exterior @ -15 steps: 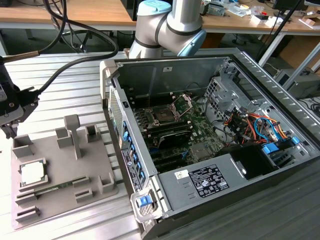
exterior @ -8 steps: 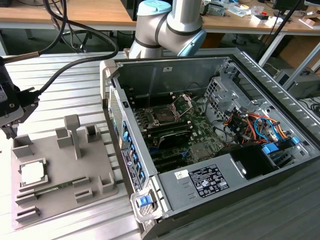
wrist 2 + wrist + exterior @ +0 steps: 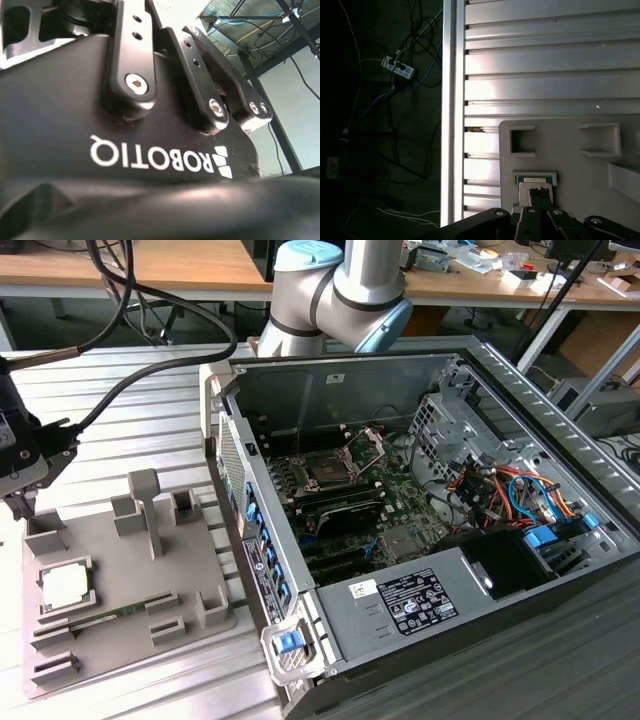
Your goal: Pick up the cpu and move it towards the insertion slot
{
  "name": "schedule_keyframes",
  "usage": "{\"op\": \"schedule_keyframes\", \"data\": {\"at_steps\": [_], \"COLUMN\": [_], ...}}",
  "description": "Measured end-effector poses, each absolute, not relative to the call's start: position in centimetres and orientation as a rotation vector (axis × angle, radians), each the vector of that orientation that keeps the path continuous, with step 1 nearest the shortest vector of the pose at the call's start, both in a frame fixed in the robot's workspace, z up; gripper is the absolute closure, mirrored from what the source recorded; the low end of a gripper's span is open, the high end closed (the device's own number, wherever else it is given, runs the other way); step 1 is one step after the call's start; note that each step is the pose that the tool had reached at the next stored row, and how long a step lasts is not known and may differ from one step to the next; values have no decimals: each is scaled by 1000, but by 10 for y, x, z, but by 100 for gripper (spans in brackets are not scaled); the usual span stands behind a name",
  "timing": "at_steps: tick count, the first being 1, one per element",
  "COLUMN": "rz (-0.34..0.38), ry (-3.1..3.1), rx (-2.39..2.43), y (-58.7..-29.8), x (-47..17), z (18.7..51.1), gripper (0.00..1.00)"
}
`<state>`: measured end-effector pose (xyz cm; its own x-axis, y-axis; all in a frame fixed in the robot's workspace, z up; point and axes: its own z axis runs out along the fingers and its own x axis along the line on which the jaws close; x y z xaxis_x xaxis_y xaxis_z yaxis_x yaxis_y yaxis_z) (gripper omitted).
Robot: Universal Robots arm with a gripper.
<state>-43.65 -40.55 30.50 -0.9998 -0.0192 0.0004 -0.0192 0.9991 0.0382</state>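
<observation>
Gripper (image 3: 19, 506) hangs near the cpu (image 3: 65, 586) (pointing downward)

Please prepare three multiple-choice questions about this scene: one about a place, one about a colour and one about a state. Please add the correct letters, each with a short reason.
1. Where does the cpu lie?
A. On the floor
B. In a pocket of the fixture tray
C. On a wooden desk

2. What colour is the fixture tray?
A. Grey
B. Red
C. Green

3. In what state is the computer case?
A. Closed by a side panel
B. Wrapped in foil
C. Lying with its side open

Answers:
1 B: the pale square chip sits in a square pocket of the tray, at the exterior view's left.
2 A: the tray and its raised blocks are plain grey.
3 C: the motherboard and the coloured cables inside the case show from above.
</observation>
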Motion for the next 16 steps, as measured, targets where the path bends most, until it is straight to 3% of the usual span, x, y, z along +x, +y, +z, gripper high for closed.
{"op": "schedule_keyframes", "data": {"at_steps": [16], "rz": [-60], "ry": [-3140], "rx": [30], "y": [-408], "x": [-437], "z": [302], "gripper": [89]}}
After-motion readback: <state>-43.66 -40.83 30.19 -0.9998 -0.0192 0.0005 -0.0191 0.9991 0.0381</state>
